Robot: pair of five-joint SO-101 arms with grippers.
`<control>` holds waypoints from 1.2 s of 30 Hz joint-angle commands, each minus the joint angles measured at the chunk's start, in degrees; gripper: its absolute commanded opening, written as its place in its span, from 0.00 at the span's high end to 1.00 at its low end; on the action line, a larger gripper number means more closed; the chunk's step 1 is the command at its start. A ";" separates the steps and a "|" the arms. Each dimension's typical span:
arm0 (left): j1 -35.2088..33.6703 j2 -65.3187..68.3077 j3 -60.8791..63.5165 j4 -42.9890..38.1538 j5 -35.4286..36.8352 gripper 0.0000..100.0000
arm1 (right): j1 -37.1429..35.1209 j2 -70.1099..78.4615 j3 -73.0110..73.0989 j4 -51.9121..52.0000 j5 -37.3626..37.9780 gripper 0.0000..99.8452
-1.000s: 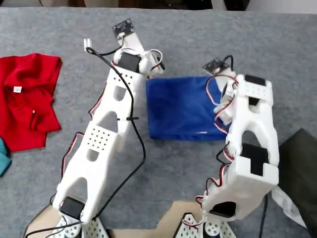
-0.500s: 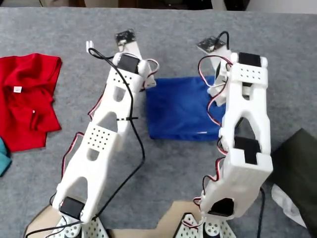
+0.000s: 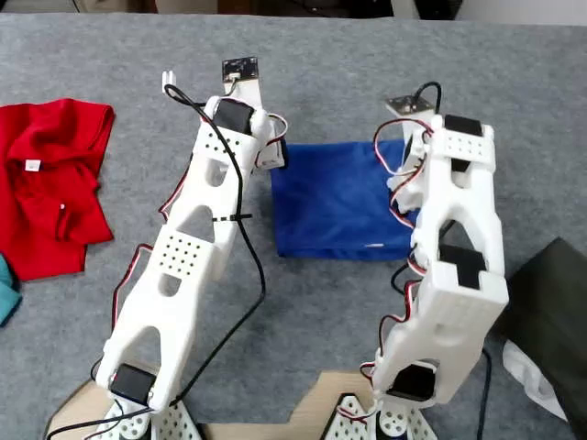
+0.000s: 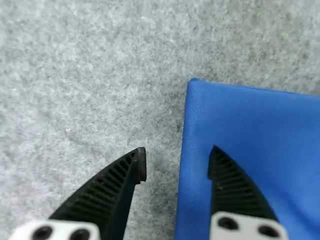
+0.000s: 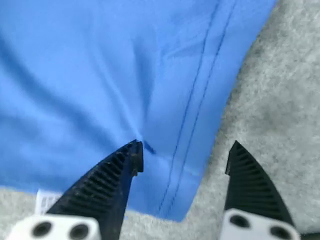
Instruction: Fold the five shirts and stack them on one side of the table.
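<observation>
Grey felt-like covering over the whole table (image 3: pixel 348 73). The blue shirt (image 3: pixel 335 197) lies folded into a flat rectangle at the centre, between my two arms. A red shirt (image 3: pixel 46 183) is spread well apart at one side, and a dark shirt (image 3: pixel 550 302) lies at the opposite edge. My left end effector (image 4: pixel 177 159) is open at a moderate gap and straddles the blue shirt's side edge near a corner, one finger over bare table and the other over cloth. My right end effector (image 5: pixel 185 150) is open wider at the opposite side edge. One finger is on the cloth beside the stitched hem, where creases run out from its tip, and the other is over the table beyond the edge. Findings, as judgement:

- **Layer pickup:** either end effector may catch only the top layer when it closes, so the fold would fall open on lifting.
- **Existing creases:** the finger already on the cloth could drag them further into the panel.
- **Uneven height:** if my two arms rise or travel unevenly, the rectangle would skew.
- **Surface grip:** the rough covering may hold the lower layer back if the shirt is slid and not lifted.
</observation>
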 commanded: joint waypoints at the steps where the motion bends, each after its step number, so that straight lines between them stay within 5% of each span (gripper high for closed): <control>1: 0.53 -1.54 -0.35 -1.23 1.41 0.77 | -0.04 2.59 -0.22 -2.99 -0.88 0.72; 6: 1.41 2.68 -0.88 -5.27 5.80 0.78 | -0.13 7.08 -4.00 -1.76 -1.32 0.74; 11: 3.69 4.70 -0.88 -7.65 9.41 0.79 | 0.04 11.47 -10.07 2.73 -1.85 0.91; 15: 3.52 5.32 -0.88 -10.20 11.69 0.89 | 0.04 14.90 -14.99 6.15 -2.02 0.97; 19: 3.43 5.58 -0.44 -12.75 13.36 0.98 | 0.13 17.19 -18.42 8.53 -1.85 1.00; 28: 4.57 3.91 -2.37 -9.58 13.01 0.98 | 0.84 17.01 -18.68 8.97 -1.49 1.00; 36: 11.60 -6.46 -2.02 -7.38 8.79 0.98 | 10.42 2.51 -18.24 11.08 -1.58 1.00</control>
